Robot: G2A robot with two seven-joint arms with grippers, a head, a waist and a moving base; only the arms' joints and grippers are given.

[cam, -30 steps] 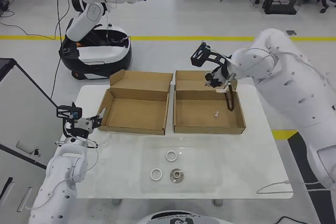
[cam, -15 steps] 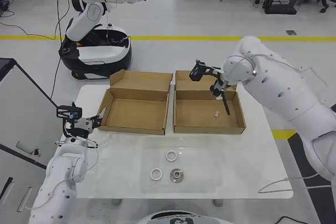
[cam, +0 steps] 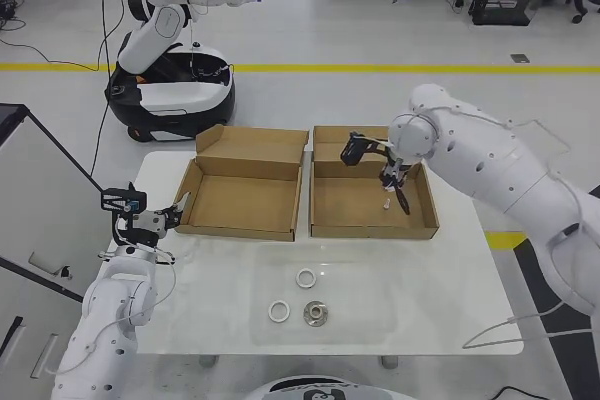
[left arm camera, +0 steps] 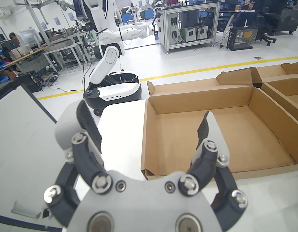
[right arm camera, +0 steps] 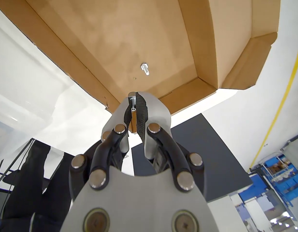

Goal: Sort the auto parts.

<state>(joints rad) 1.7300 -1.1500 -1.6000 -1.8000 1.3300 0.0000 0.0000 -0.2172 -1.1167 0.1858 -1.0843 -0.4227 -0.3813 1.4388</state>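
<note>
Two open cardboard boxes stand side by side: the left box (cam: 242, 200) and the right box (cam: 360, 215). My right gripper (right arm camera: 134, 102) hangs over the right box (right arm camera: 119, 32), shut on a small threaded bolt (right arm camera: 132, 103) between its tips. Another bolt (right arm camera: 144, 69) lies on that box's floor, also seen from above as bolt (cam: 387, 203). In the top view the right gripper (cam: 392, 182) is near the box's right wall. My left gripper (left arm camera: 149, 126) is open, empty, beside the left box (left arm camera: 211, 121), at the table's left edge (cam: 176, 212). Two white rings (cam: 306, 278) (cam: 279, 312) and a metal hub (cam: 315, 315) lie on the table's front.
The white table (cam: 430, 290) has free room at its front right. Another robot on a dark base (cam: 175, 95) stands behind the table. A light panel (cam: 10, 190) flanks the left side.
My right arm has swung down and inward over the right box, bringing the gripper lower toward the box floor. The left arm has kept still.
</note>
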